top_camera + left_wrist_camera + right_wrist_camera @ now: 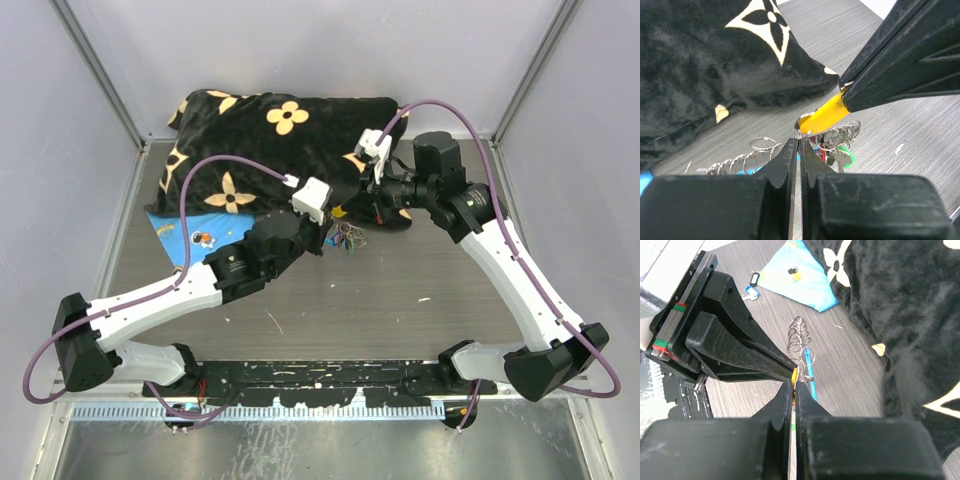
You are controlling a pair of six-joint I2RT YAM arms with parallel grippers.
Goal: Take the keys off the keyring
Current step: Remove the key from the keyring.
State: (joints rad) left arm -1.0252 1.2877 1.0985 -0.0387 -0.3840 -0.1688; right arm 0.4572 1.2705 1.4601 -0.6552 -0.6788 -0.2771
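My two grippers meet tip to tip in front of the pillow. My left gripper is shut, pinching a thin wire ring of the keyring, a chain of grey metal rings with a light-blue section. My right gripper is shut on a yellow key head. The rest of the keys, with green and red heads, hang bunched in small rings just under the yellow one. From above the bunch hangs above the table right of the left gripper, while the right gripper comes in from the right.
A black pillow with beige flowers lies just behind the grippers. A blue flat sheet pokes out from under its left side. A loose key with a blue tag rests beside the sheet. Grey walls enclose the table.
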